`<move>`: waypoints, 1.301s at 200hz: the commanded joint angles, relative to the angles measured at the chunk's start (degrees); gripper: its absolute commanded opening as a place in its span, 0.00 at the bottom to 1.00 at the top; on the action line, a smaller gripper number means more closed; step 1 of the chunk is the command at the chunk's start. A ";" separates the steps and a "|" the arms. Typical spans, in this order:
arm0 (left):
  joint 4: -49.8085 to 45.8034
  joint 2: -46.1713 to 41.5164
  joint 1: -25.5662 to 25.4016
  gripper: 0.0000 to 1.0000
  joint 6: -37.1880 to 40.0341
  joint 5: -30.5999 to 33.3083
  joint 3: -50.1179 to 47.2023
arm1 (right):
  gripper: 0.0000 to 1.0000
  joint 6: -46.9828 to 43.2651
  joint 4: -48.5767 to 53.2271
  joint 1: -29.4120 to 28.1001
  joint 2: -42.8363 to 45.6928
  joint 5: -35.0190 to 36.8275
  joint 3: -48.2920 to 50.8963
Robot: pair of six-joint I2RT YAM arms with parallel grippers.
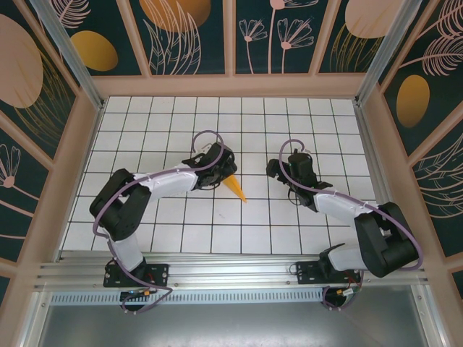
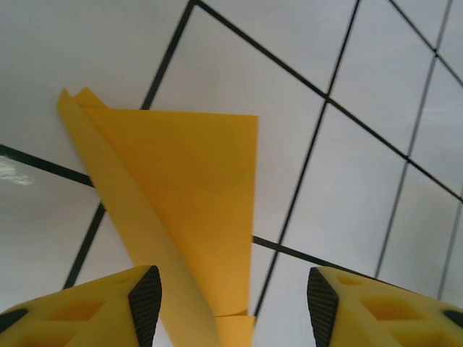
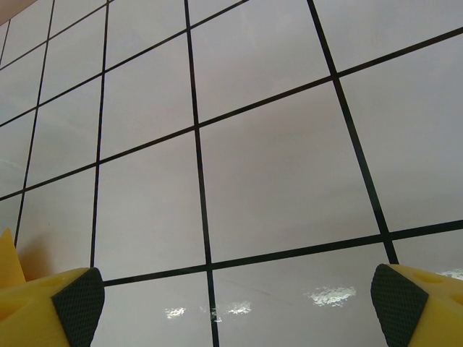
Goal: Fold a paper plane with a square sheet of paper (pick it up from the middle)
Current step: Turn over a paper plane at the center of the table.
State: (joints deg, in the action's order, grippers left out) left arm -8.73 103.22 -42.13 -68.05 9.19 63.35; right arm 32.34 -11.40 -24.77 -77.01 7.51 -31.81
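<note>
Left claw (image 2: 234, 303) sits closest to the lens, its black pads (image 2: 147, 300) partly spread with the sheet of paper (image 2: 192, 202) rising between them. The paper runs close beside one pad and clear of the other, so no pinch is made. Overhead, the sheet shows as a narrow orange wedge whose tip projects from beneath this claw, near the middle of the tiled surface (image 1: 239, 224). Right claw (image 3: 239, 307) hangs fully spread above bare tiles, well apart from the paper. Judged status: the main lengthwise folds are in; wing creasing and final shaping appear outstanding.
</note>
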 commanded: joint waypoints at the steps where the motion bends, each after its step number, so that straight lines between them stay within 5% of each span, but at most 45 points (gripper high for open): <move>1: -5.52 1.54 -0.69 0.57 0.13 2.58 1.75 | 0.97 1.22 -0.12 0.33 0.02 0.58 0.00; 169: -4.72 -3.93 -1.65 0.18 -2.71 2.85 -2.91 | 0.97 0.86 -0.47 0.34 -0.49 -0.30 0.00; 202: -3.18 -6.49 -1.60 0.00 -2.70 2.54 -4.67 | 0.97 0.89 -0.38 0.33 -0.67 -0.32 -0.09; 260: 0.79 -10.32 -1.63 0.00 3.58 -0.46 -4.28 | 0.97 -0.03 -1.06 0.51 0.35 -1.39 0.23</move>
State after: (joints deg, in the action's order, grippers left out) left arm -11.42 95.79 -43.51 -69.41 10.70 58.39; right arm 32.49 -11.40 -24.77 -77.03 7.25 -31.81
